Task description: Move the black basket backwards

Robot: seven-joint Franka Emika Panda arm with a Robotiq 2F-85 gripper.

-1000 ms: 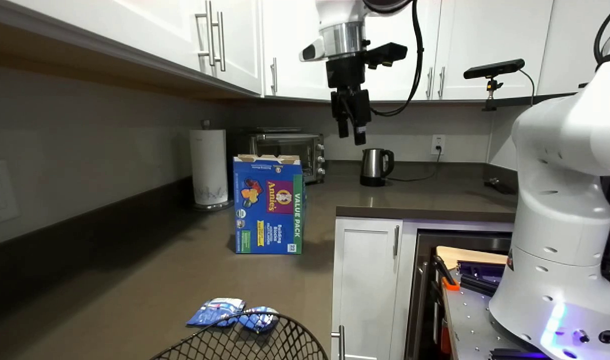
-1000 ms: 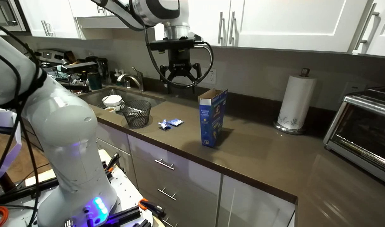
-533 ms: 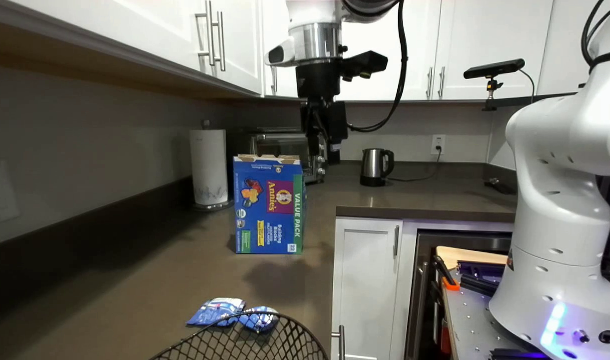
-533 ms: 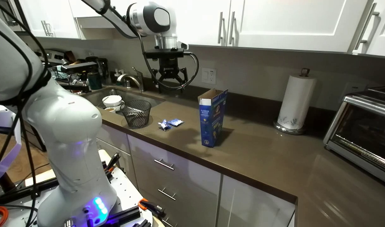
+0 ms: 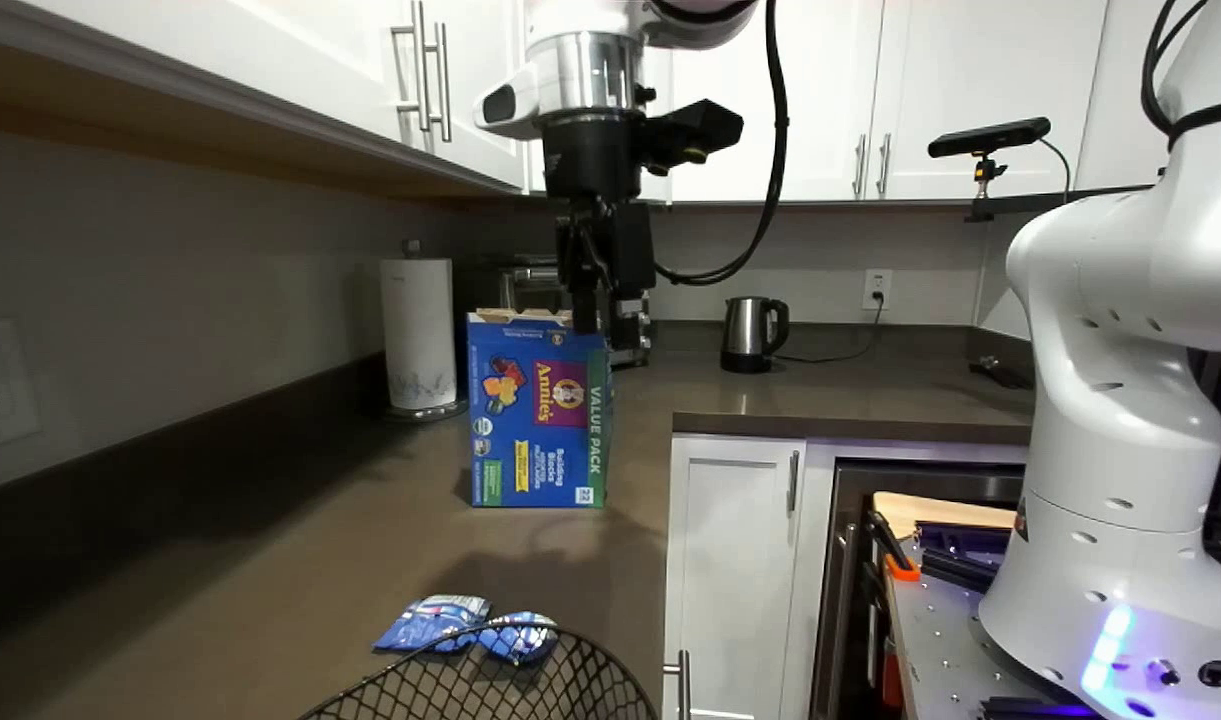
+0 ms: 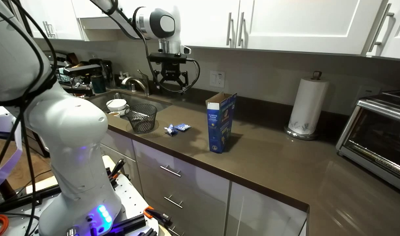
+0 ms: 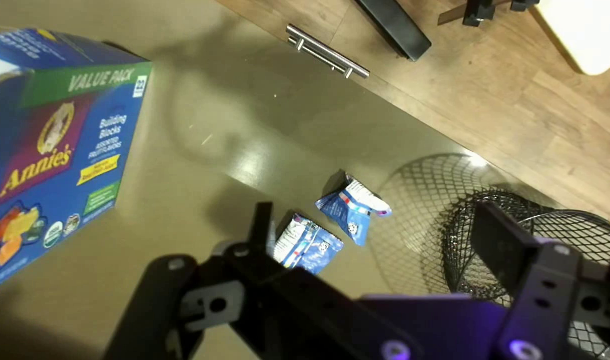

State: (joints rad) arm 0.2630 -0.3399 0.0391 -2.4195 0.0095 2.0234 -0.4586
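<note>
Smooth brown tabletop (image 6: 272, 164) is carrying a round black wire-mesh basket (image 6: 142, 118) near its front edge, two small blue-and-white packets (image 6: 182, 127) are lying near it, open-topped blue cardboard box (image 6: 220, 126) is standing upright, white paper roll (image 6: 308, 106) on metal stand (image 6: 299, 135), silver toaster oven (image 6: 380, 141), steel-and-black kettle (image 5: 747, 335)

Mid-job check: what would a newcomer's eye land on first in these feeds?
Probably the blue Annie's Building Blocks box, standing upright with its top open on the brown counter. Next come the open tool, hanging above the counter, and the black wire-mesh basket near the counter's front edge, beside two blue-and-white packets.
</note>
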